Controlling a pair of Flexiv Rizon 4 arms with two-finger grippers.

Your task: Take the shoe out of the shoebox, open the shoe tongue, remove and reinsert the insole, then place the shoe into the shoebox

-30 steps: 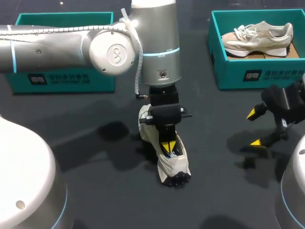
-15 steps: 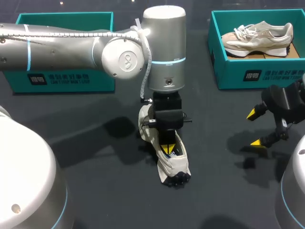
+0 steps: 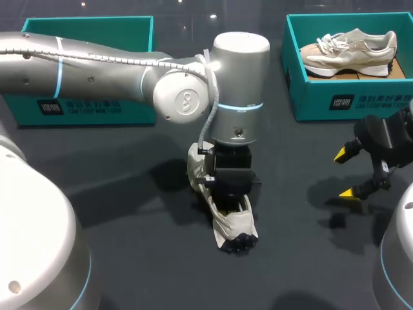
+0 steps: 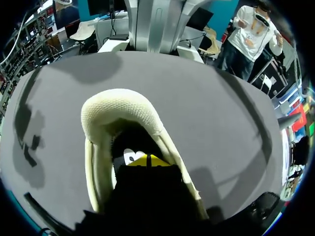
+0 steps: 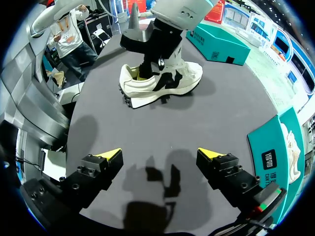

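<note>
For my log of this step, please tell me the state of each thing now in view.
shoe on the table, out of its box, upright on its sole
left arm, its end down in this shoe's opening
right fingers, open, holding nothing
left shoebox, open, inside mostly hidden
right shoebox, open, holds a second shoe
</note>
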